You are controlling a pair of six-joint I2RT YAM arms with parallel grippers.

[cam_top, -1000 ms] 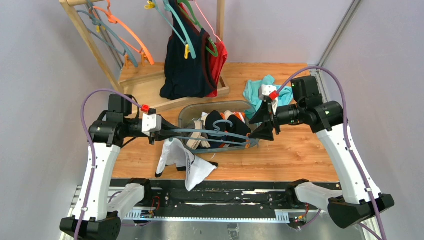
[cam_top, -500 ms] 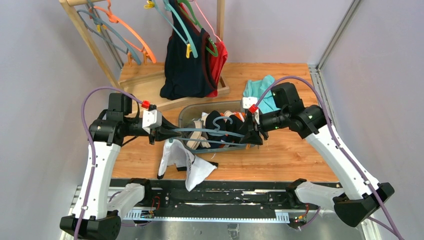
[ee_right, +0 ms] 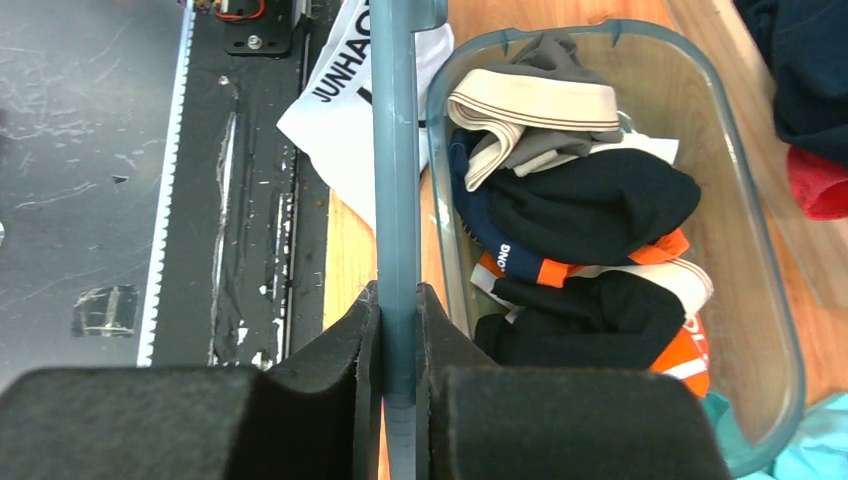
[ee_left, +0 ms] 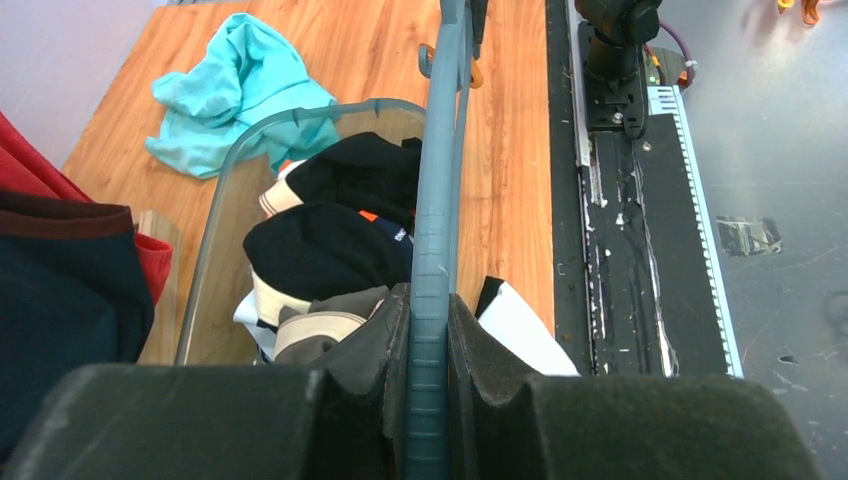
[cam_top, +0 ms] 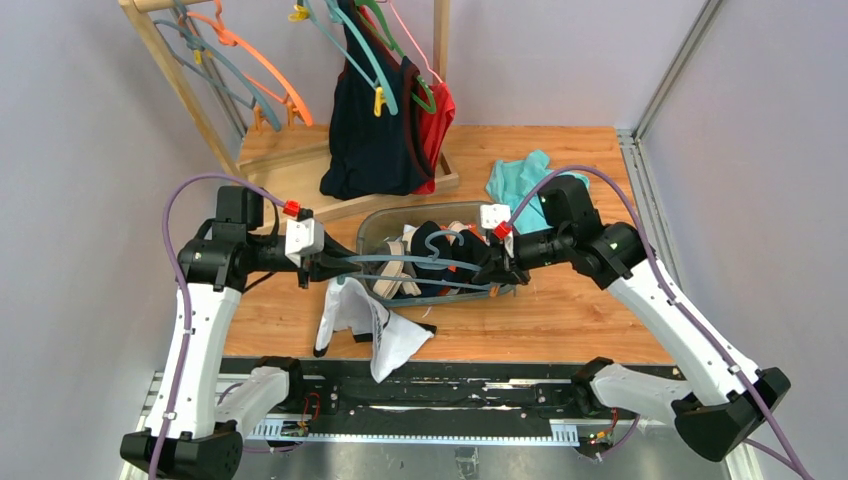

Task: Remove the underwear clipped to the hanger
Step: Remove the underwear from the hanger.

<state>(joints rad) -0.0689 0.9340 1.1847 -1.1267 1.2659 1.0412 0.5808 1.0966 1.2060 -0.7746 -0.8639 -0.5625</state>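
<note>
The left gripper (ee_left: 428, 330) is clamped on the hanger (ee_left: 438, 200). Its wrist view shows both pads pressed flat against the grey-blue bar, which runs straight away from the camera. The right gripper (ee_right: 397, 330) is likewise closed on the hanger (ee_right: 395, 150), with the bar pinched between its dark pads.

Only the top view shows the two together. The left gripper (cam_top: 325, 265) and right gripper (cam_top: 497, 270) each hold one end of the hanger (cam_top: 410, 265). It lies level, just above the near rim of the bin (cam_top: 372, 225).

The white brief (cam_top: 365, 325) hangs from the hanger's left end, close to the left gripper. It drapes down past the table's (cam_top: 560, 320) near edge. The clip itself is too small to make out.

The right wrist view alone shows black lettering on the white brief (ee_right: 350, 70), which lies left of the bar and outside the bin (ee_right: 745, 200). The left wrist view catches only a corner of the white brief (ee_left: 515, 335), right of the bar.

Inside the bin, the right wrist view shows other briefs (ee_right: 590, 210) piled up: black ones, one with a beige band, and some orange trim. From the left wrist, the bin (ee_left: 215, 230) sits left of the bar with a teal cloth (ee_left: 240, 90) beyond it. The top view places the teal cloth (cam_top: 520, 180) behind the right gripper.
</note>
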